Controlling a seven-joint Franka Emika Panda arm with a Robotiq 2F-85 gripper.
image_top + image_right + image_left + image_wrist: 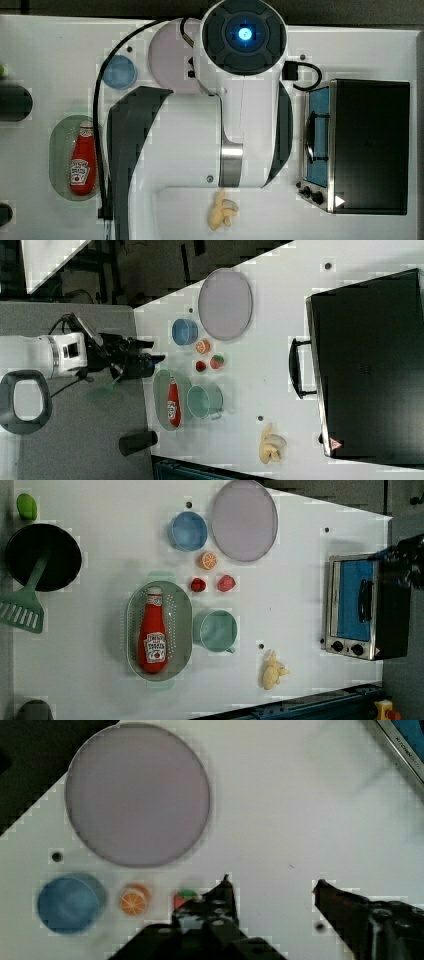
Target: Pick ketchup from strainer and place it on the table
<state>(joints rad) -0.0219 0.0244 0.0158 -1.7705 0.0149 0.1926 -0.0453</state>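
Ketchup (153,634) lies lengthwise in strainer (181,630), cap toward blue bowl (188,530).

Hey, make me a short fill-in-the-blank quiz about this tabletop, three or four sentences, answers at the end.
1. The ketchup lies inside the pale green ____.
2. In the left view, the blue bowl sits just left of the round lilac ____.
3. The gripper has its fingers ____ and holds nothing.
4. The yellow ____ lies on the table near the toaster oven.

Answers: strainer; plate; open; banana
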